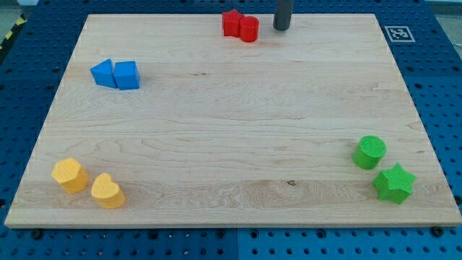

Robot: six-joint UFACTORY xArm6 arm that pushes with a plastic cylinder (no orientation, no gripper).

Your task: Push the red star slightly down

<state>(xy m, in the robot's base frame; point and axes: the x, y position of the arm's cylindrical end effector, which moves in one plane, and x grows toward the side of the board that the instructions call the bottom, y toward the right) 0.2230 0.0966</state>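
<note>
The red star (232,22) lies near the view's top edge of the wooden board (231,137), touching a red cylinder (249,29) on its right. My tip (281,27) is at the top of the view, a short way to the right of the red cylinder and apart from it. The rod comes down from the view's top edge.
Two blue blocks (115,74) sit together at the upper left. A yellow hexagon (70,175) and a yellow heart (107,191) are at the lower left. A green cylinder (369,152) and a green star (394,183) are at the lower right. A marker tag (398,33) is at the top right corner.
</note>
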